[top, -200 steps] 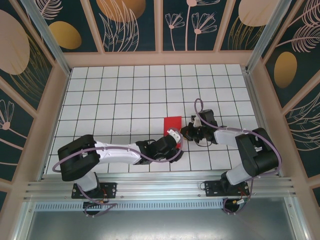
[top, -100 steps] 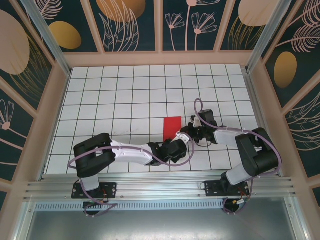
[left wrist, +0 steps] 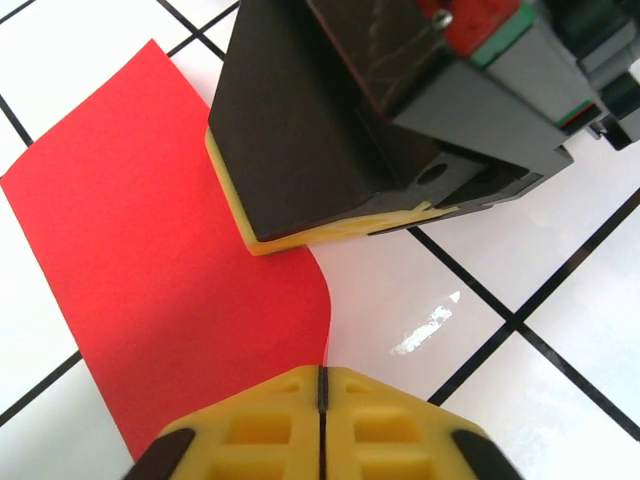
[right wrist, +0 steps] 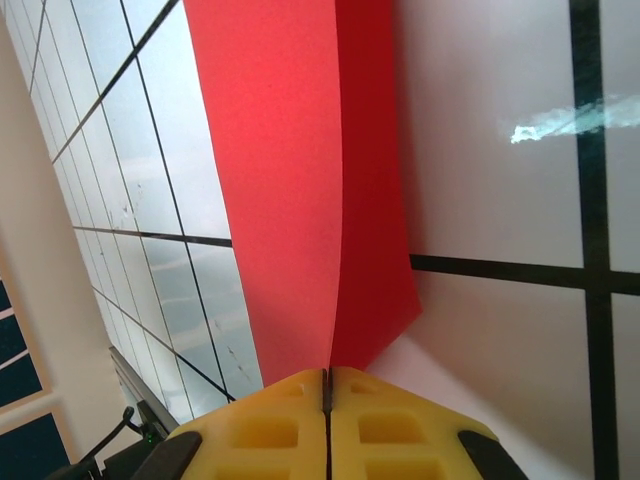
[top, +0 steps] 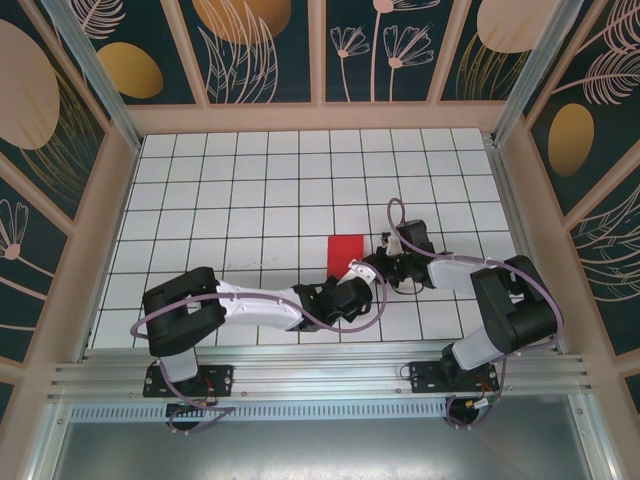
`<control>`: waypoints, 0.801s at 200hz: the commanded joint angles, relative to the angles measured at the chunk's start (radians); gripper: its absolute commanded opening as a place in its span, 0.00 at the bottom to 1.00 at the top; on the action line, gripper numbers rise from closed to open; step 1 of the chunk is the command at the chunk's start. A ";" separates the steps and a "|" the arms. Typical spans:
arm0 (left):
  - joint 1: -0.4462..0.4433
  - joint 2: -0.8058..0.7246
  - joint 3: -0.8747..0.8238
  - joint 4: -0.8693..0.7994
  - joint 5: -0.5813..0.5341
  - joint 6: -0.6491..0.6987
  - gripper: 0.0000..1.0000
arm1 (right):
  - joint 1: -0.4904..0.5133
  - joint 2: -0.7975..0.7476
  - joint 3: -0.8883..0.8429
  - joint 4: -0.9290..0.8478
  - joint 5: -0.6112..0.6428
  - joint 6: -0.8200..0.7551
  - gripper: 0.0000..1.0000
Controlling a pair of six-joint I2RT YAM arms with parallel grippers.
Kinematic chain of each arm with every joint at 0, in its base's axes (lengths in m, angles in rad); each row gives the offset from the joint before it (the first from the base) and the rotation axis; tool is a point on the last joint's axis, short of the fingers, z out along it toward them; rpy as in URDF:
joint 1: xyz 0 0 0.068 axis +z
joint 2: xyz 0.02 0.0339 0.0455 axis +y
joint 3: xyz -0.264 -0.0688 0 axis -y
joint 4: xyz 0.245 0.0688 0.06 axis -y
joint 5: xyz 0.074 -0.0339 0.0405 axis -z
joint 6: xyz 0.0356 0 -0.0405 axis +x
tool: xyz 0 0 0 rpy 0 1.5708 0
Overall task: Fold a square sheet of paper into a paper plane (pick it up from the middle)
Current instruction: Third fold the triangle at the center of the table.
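The thin bright red sheet of paper (top: 345, 249) lies on the middle of the white gridded surface (top: 250, 180). The left gripper (left wrist: 322, 405) and the right gripper (right wrist: 327, 400) each have their jaws closed on its right edge.

Matt red square sheet of paper (left wrist: 150, 250) on a glossy white table (left wrist: 560, 420).

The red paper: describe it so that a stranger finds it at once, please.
On the white grid-tiled table, look near the middle, where both arms meet. There is a thin bright red paper sheet, pinched by the left gripper and the right gripper. Nothing else there is red.
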 commanded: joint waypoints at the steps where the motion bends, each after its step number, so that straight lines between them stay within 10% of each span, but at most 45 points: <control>1: -0.003 -0.028 -0.015 0.012 -0.009 -0.005 0.01 | 0.007 0.008 0.024 -0.030 0.017 -0.033 0.09; 160: 0.012 -0.068 -0.057 0.065 0.068 -0.003 0.00 | -0.017 -0.056 0.145 -0.250 0.176 -0.151 0.32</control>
